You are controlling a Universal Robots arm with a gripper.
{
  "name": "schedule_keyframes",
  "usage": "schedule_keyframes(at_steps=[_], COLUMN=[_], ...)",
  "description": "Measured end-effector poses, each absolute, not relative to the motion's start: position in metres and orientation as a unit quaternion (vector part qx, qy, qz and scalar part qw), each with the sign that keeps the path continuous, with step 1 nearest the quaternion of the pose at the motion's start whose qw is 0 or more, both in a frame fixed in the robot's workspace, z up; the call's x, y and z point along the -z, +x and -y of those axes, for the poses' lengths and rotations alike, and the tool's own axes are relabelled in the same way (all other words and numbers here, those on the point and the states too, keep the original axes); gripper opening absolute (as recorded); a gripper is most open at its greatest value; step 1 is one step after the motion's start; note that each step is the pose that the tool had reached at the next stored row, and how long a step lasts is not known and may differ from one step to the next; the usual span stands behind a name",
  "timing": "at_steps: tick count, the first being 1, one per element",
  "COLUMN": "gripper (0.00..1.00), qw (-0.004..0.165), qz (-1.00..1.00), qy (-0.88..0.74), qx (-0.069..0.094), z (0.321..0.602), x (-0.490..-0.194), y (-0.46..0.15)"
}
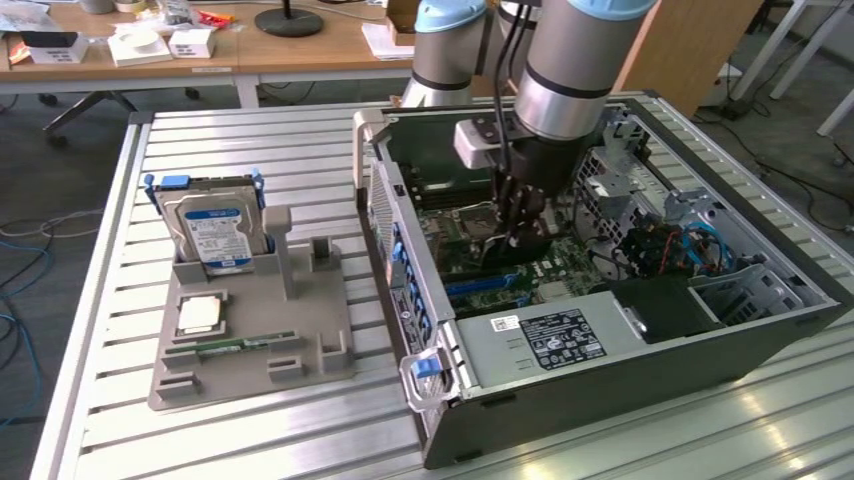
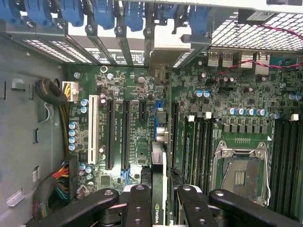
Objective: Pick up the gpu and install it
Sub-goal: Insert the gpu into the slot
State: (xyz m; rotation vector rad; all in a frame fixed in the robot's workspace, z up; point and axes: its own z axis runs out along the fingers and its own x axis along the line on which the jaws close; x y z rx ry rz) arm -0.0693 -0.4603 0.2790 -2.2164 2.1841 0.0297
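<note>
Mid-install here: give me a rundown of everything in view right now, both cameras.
computer case: one, dark grey, open, on the table toward the exterior view's right
motherboard: one, green, inside the case
processor socket: one, silver, on the motherboard
graphics card: one, dark, on edge over the motherboard
holder: one, grey, at the exterior view's left of the case
hard drive: one, blue and silver, upright in the holder
processor chip: one, silver, flat on the holder
memory stick: one, green, lying on the holder
table: one, silver, slatted
desk: one, wooden, behind the table
arm: one, grey, reaching into the case
end effector: one, black, shut on the graphics card
</note>
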Motion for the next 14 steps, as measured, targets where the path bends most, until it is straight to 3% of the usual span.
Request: schedule_keyframes(at_steps=[14], gripper=[0.26], qw=[0.015], qz=[-0.702], qy=[-0.712], qx=[-0.010], z=[0.4602], x=[-0.2773], y=[-0.0742])
